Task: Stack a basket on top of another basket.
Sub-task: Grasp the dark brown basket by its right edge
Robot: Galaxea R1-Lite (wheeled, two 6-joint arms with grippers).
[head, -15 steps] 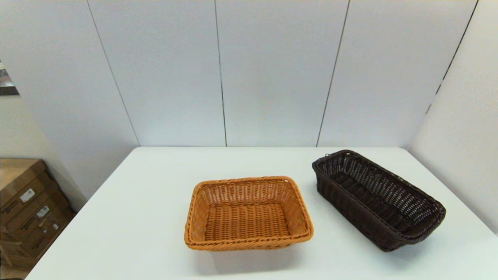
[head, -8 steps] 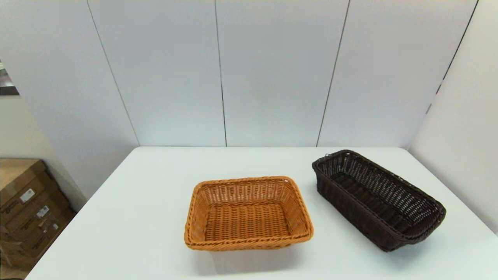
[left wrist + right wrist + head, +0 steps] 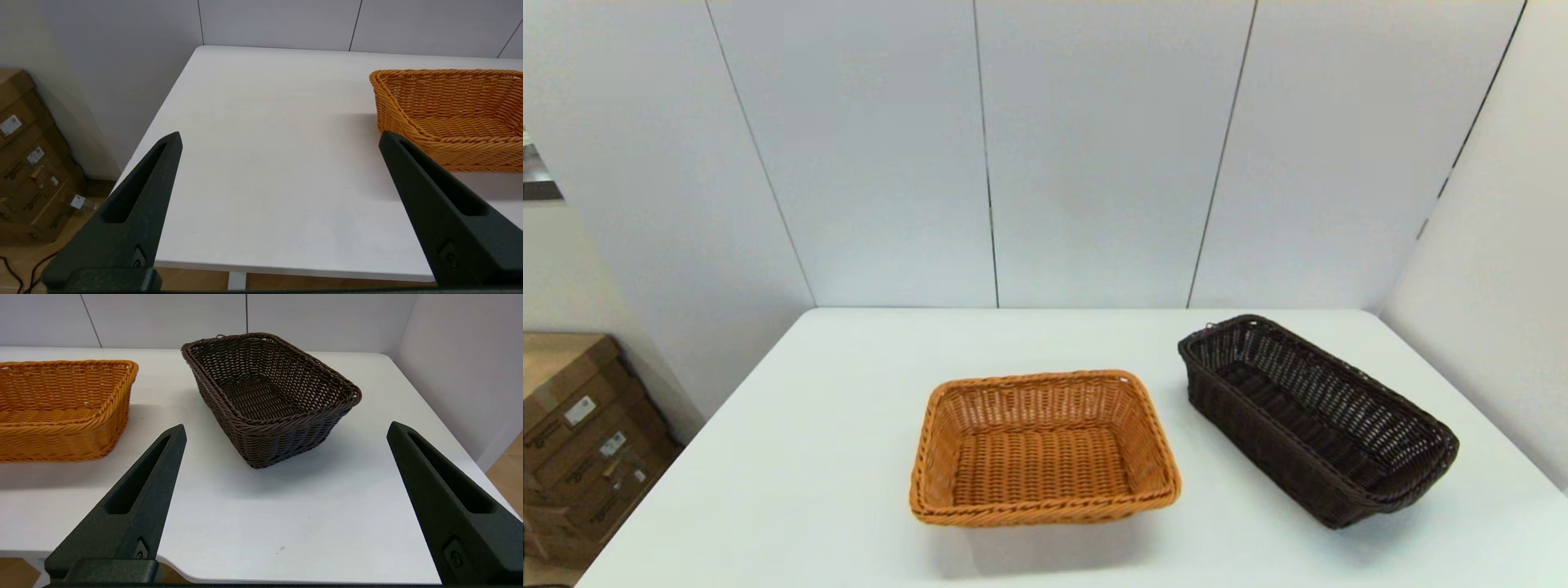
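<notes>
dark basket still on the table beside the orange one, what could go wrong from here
1. The dark basket lies at an angle to the orange basket, so it may land crooked and perch on the rim unless turned.
2. Its walls are sloping open weave; the open right gripper pinching one wall could let it tilt or slip.
3. It sits near the table's right edge, so a nudge could push it off.
</notes>
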